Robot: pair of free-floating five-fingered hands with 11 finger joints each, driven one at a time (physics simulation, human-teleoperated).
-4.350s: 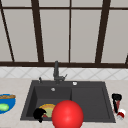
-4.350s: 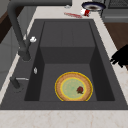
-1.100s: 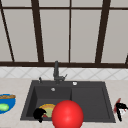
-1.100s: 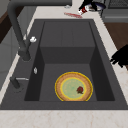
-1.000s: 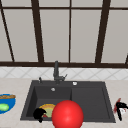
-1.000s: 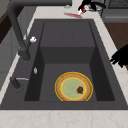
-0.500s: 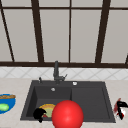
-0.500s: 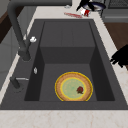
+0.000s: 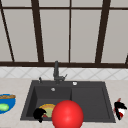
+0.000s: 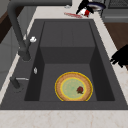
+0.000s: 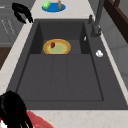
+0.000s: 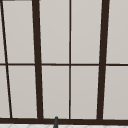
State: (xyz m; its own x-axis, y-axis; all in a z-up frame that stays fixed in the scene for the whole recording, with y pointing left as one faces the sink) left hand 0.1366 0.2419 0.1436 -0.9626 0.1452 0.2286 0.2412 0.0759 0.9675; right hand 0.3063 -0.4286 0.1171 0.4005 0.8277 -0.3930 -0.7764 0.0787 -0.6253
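My right hand (image 9: 120, 109) is low over the counter right of the sink, its fingers curled round a small red and white thing (image 9: 121, 113). The same hand (image 10: 83, 7) shows at the counter's far end in the left side view, beside a thin red strip (image 10: 73, 15). In the right side view this hand (image 11: 12, 110) hangs over a red patch (image 11: 37, 121). My left hand (image 9: 39, 114) hovers with relaxed fingers at the sink's front left edge, holding nothing. A yellow-rimmed plate (image 10: 73, 86) with a green middle and a small red bit (image 10: 80, 89) lies in the basin.
The dark sink (image 9: 87, 100) has a deep left basin, a flat right part and a faucet (image 9: 56, 71) at the back. A blue plate (image 11: 62, 7) with food stands on the left counter. A large red ball (image 9: 67, 114) fills the front view's foreground. A window lies behind.
Since 4.3 s ago my right hand has come down onto the red and white thing; over the last second it barely shifts. The left hand stays still.
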